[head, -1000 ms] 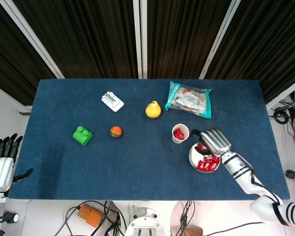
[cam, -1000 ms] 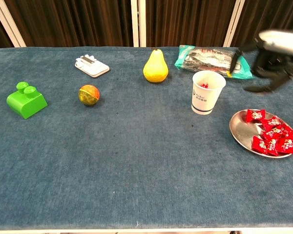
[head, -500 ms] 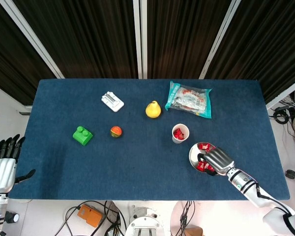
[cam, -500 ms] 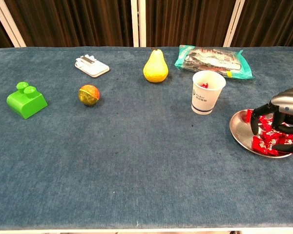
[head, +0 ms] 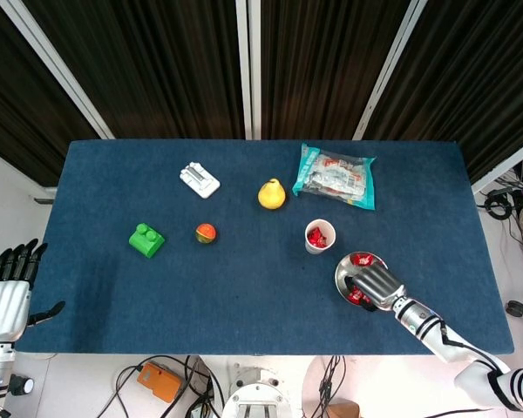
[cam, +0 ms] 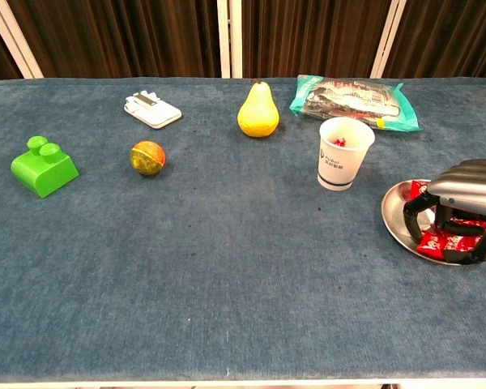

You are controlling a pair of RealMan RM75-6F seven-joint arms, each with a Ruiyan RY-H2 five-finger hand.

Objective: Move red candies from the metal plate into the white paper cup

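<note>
Right hand (cam: 463, 203) sits down in the metal plate (cam: 394, 220) near the tabletop's front right corner, fingers curled over the red candies (cam: 441, 239); can't tell whether it actually has one pinched; white paper cup (cam: 344, 153) stands upright just beside the plate toward the back left, a few red candies inside. Left hand (head: 7, 292) hangs off the front left corner, fingers spread, holding nothing.

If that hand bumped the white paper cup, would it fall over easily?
Probably yes. The white paper cup stands tall on a narrow base, so it looks tippy. It holds only a few red candies, so it is likely light and might slide on the cloth-covered table.
</note>
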